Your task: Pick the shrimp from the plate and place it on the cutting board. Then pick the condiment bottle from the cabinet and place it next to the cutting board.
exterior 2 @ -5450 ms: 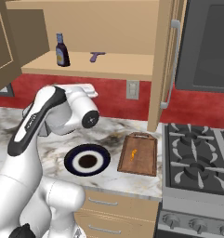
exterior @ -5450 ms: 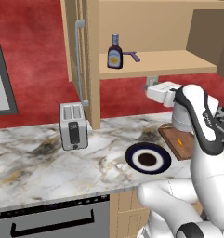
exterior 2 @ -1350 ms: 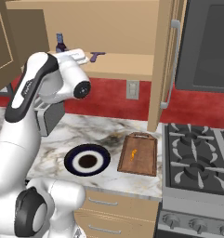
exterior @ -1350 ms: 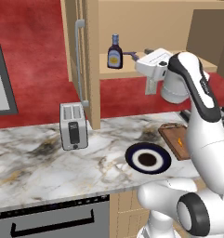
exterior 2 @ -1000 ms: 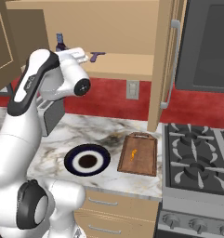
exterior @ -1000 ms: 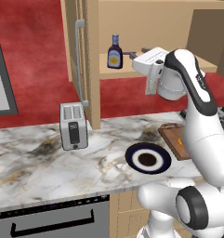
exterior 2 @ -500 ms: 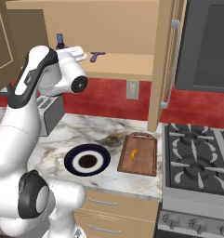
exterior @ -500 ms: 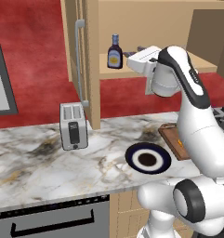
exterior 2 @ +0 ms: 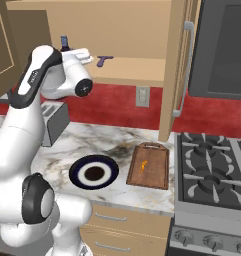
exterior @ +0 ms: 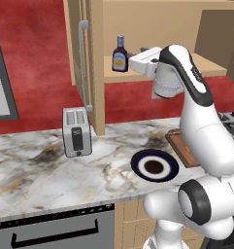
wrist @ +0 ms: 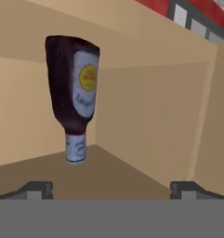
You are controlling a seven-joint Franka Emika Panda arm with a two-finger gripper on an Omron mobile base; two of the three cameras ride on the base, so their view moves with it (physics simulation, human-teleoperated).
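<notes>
Brown condiment bottle stands upright on the cabinet shelf, well forward so I can reach it side-on. My pincer is level with it, jaws wide apart, nothing held, bottle ahead but not yet between them. Shrimp already lies on the cutting board beside the plate on the desk, so bottle is what's left.
</notes>
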